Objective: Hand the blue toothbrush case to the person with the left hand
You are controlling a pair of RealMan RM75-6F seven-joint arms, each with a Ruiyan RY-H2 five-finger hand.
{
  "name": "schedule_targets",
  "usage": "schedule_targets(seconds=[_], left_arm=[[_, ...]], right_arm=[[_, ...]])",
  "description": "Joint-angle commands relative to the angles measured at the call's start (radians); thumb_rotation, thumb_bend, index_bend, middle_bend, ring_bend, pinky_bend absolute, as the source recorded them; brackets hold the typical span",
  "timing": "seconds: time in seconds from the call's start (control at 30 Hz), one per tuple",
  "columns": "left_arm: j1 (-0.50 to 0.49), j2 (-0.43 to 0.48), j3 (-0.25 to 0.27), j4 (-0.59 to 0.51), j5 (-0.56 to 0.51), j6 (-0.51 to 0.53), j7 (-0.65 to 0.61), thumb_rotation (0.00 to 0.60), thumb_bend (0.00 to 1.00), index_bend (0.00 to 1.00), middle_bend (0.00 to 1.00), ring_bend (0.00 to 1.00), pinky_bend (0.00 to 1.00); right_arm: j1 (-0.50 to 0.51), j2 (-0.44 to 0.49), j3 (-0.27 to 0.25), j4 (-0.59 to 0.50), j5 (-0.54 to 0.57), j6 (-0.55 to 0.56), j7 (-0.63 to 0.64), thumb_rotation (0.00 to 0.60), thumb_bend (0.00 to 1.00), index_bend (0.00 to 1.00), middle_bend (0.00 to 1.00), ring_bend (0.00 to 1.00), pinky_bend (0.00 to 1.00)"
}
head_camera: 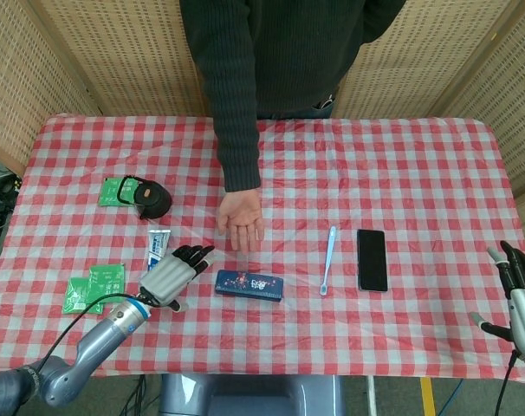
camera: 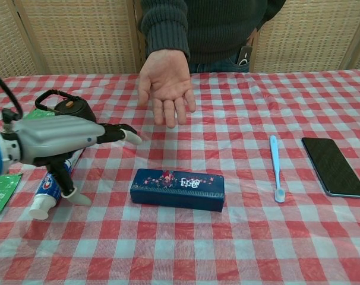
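- Red-and-white checked tablecloth.
- Dark blue case, small floral print on the lid.
- Pale blue toothbrush right of the case.
- Black phone.
- Green packets.
- Silver-grey left hand, black fingers.

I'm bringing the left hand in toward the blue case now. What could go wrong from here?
The left hand hangs open over the toothpaste tube, left of the blue case; its thumb could knock the tube. The case lies flat on the cloth, so fingers may push it rather than grip it. The person's palm waits close behind, so lift gently.
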Motion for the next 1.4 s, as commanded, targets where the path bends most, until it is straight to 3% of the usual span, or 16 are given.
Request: schedule_targets(seconds=[0.03,0.27,0.57,0.83,0.93,1.17,1.3,1.4], left_arm=[[-0.089,-0.105,-0.021,0.056,-0.132,-0.032,0.078,0.600,0.02,0.11,0.00,0.09,0.15],[-0.205,-0.248,-0.035,0.133,-0.247,-0.014,0.168,0.600,0.02,0.16,0.03,0.13,0.21],[-0.297,-0.322,-0.028,0.173,-0.374,0.037,0.256,0.600,0.03,0.22,0.09,0.19,0.27],[-0.318,-0.380,-0.009,0.231,-0.364,0.095,0.246,0.600,0.10,0.55,0.40,0.46,0.50],[-0.310,-0.366,0.003,0.209,-0.327,0.125,0.228,0.600,0.16,0.60,0.45,0.49,0.53],[-0.284,-0.278,0.039,0.096,-0.197,0.169,0.178,0.600,0.20,0.62,0.46,0.50,0.53],[-0.267,-0.210,0.070,0.002,-0.121,0.208,0.185,0.600,0.29,0.62,0.46,0.50,0.53],[-0.259,-0.157,0.082,-0.082,-0.083,0.236,0.208,0.600,0.30,0.62,0.46,0.50,0.53]], right_arm=[[0.001,-0.001,0.001,0.001,0.003,-0.003,0.000,0.600,0.00,0.06,0.00,0.00,0.00],[0.001,0.001,0.005,0.007,0.020,-0.009,0.015,0.600,0.00,0.06,0.00,0.00,0.00],[-0.004,0.010,0.007,0.015,0.027,-0.005,0.042,0.600,0.00,0.06,0.00,0.00,0.00],[-0.006,0.014,0.007,0.020,0.030,-0.006,0.054,0.600,0.00,0.06,0.00,0.00,0.00],[-0.006,0.014,0.006,0.019,0.028,-0.007,0.054,0.600,0.00,0.06,0.00,0.00,0.00],[-0.005,0.014,0.005,0.017,0.024,-0.008,0.051,0.600,0.00,0.06,0.00,0.00,0.00],[-0.003,0.011,0.003,0.015,0.019,-0.010,0.042,0.600,0.00,0.06,0.00,0.00,0.00],[-0.002,0.007,0.000,0.011,0.012,-0.009,0.031,0.600,0.00,0.06,0.00,0.00,0.00]])
